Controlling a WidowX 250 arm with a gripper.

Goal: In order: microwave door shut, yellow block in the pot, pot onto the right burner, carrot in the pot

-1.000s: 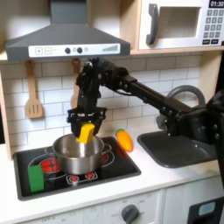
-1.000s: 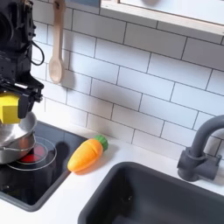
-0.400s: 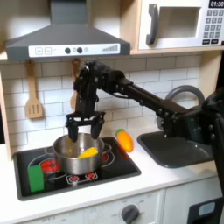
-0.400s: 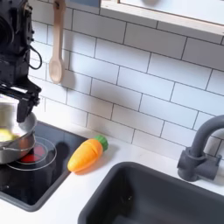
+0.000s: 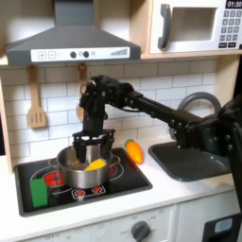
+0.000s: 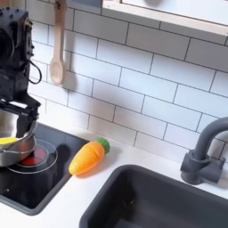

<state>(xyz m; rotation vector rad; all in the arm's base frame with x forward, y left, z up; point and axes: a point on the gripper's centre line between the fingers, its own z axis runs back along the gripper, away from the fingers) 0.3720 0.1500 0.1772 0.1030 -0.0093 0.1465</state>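
Hand (image 5: 91, 145), fingers spread and released, hangs over shiny round steel pot (image 5: 81, 167) holding yellow block (image 5: 95, 164).

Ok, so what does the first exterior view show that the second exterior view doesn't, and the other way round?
The first exterior view takes in the shut microwave door, the range hood, a spatula on the wall and a green block on the cooktop.

The second exterior view adds the carrot's green tip and the inside of the sink.

Both exterior views show the pot with the yellow block in it, the open claw above, the carrot beside the cooktop, and the faucet.
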